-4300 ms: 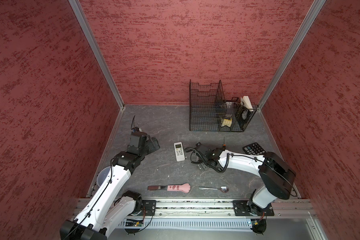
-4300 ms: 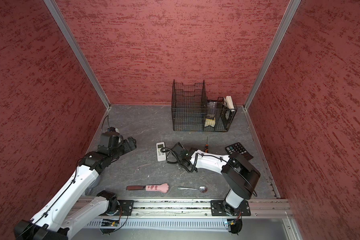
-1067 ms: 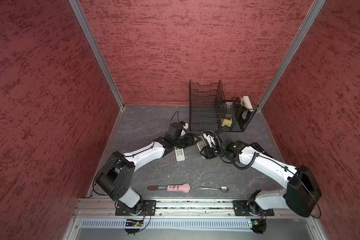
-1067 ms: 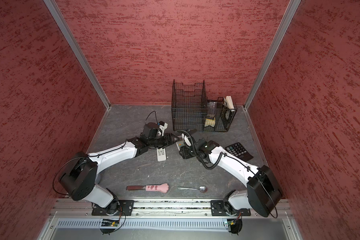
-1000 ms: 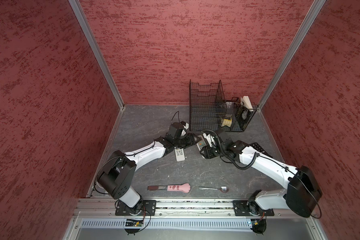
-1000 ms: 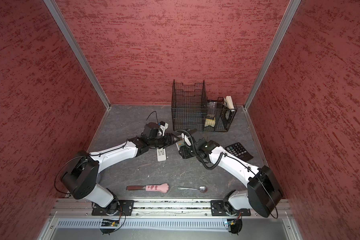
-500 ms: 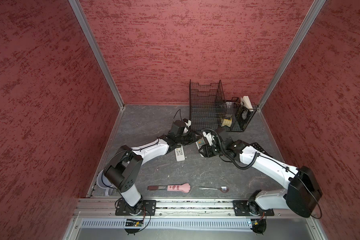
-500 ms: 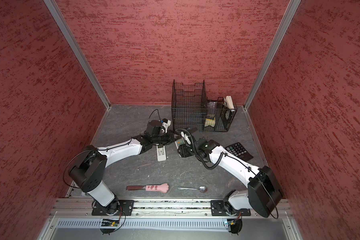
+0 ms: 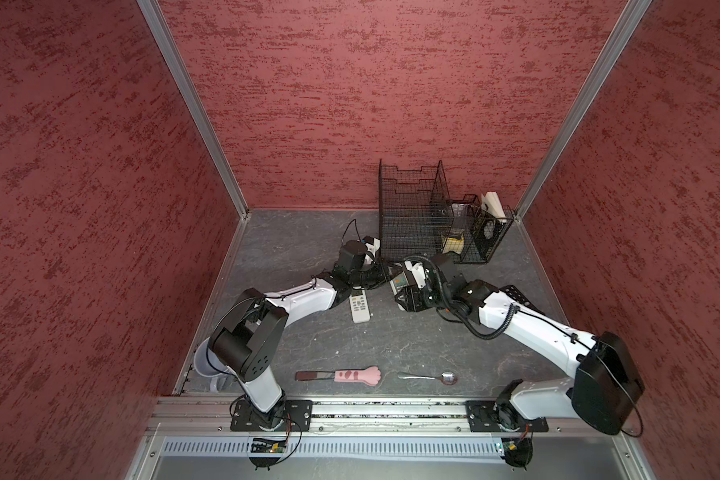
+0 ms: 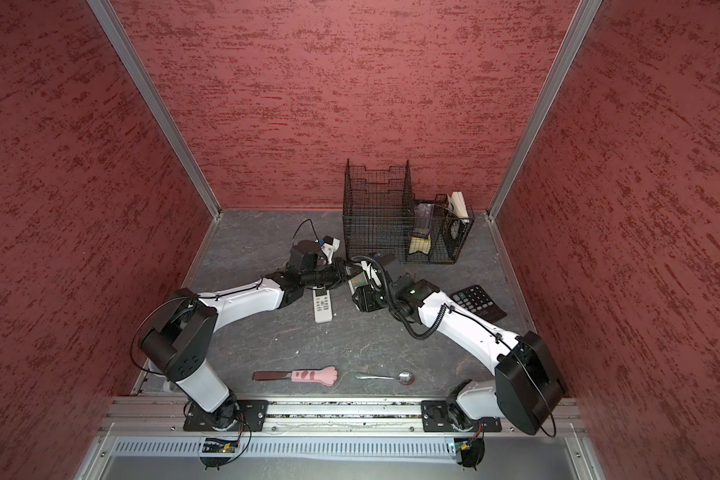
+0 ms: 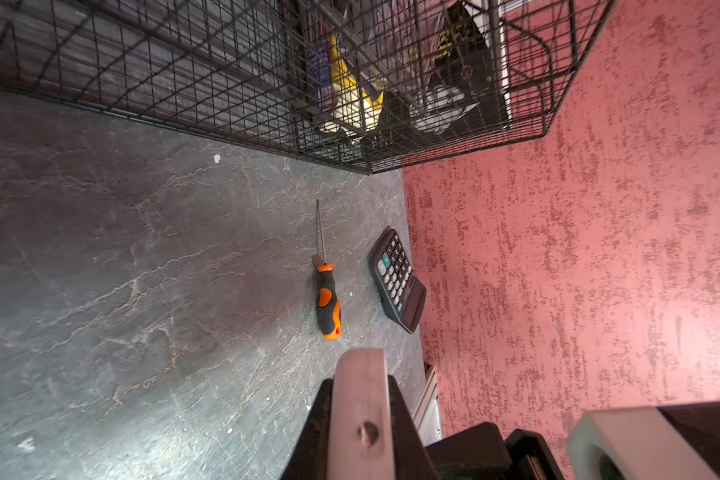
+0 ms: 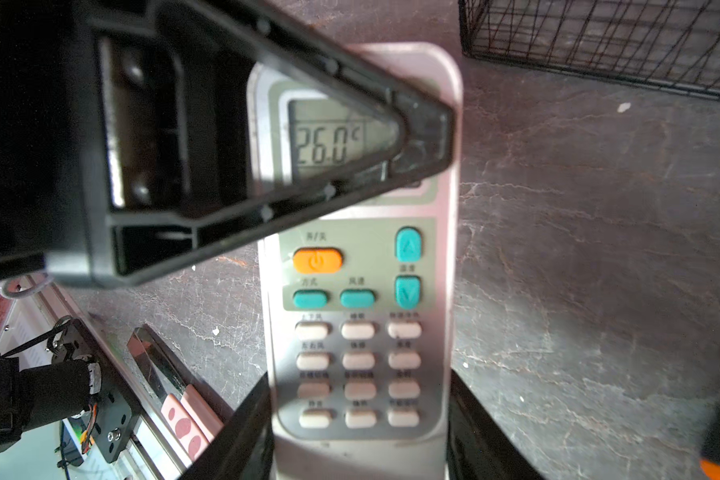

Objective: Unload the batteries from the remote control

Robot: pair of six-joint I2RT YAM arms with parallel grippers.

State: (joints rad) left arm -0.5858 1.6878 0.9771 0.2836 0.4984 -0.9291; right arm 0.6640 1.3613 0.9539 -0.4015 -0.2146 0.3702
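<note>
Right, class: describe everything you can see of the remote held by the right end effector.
The remote is a slim pale grey plastic bar with rounded corners. Its display reads 26.0 C; below are an orange power button, four teal buttons and rows of whitish keys. The right end effector grips its lower end by both long edges. A black finger of the left end effector crosses the display; whether it touches is unclear.
</note>
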